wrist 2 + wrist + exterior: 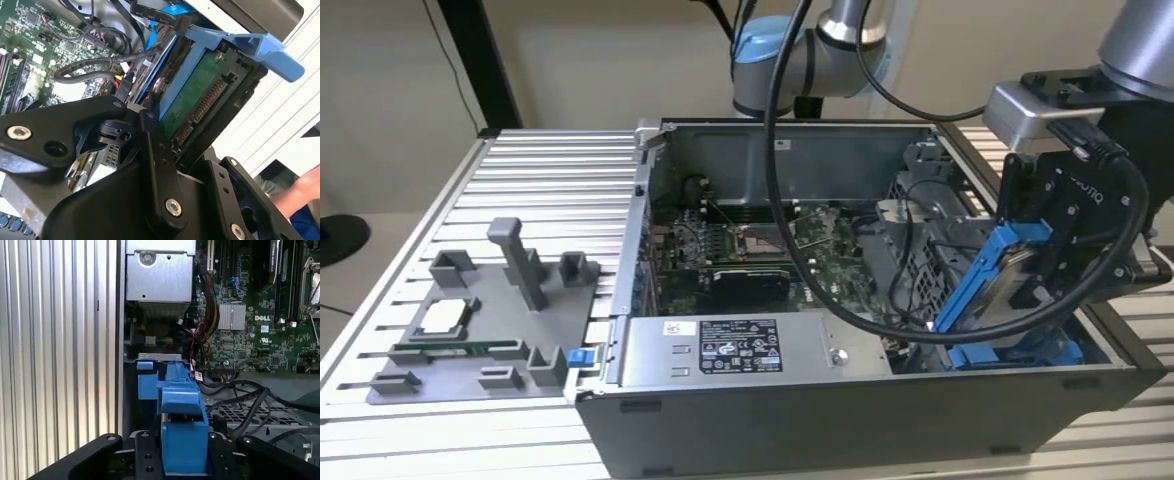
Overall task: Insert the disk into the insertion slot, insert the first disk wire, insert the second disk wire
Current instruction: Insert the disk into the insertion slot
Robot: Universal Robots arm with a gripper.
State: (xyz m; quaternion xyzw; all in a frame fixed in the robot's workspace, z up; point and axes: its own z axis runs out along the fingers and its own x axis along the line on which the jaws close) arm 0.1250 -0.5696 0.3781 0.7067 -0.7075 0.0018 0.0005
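My gripper point(1051, 250) is shut on the disk point(998, 278), a drive in a bright blue carrier frame held tilted on edge above the right side of the open computer case. Just below it sits the insertion slot point(1021, 352), a perforated grey bay with blue rails. In the second wrist view the disk's green underside and connector point(200, 100) face the camera between the black fingers point(156, 150). In the first wrist view the blue frame point(182, 425) rises from the gripper point(182, 462) over the slot's blue tab point(147, 385). Loose black wires point(100, 72) lie beside the bay.
The grey labelled power-supply box point(720, 350) sits at the case front, with the motherboard point(747, 245) behind it. A grey fixture plate point(480, 325) with small parts lies on the ribbed table point(547, 170) at the exterior view's left. A person's hand point(306, 187) shows beyond the case.
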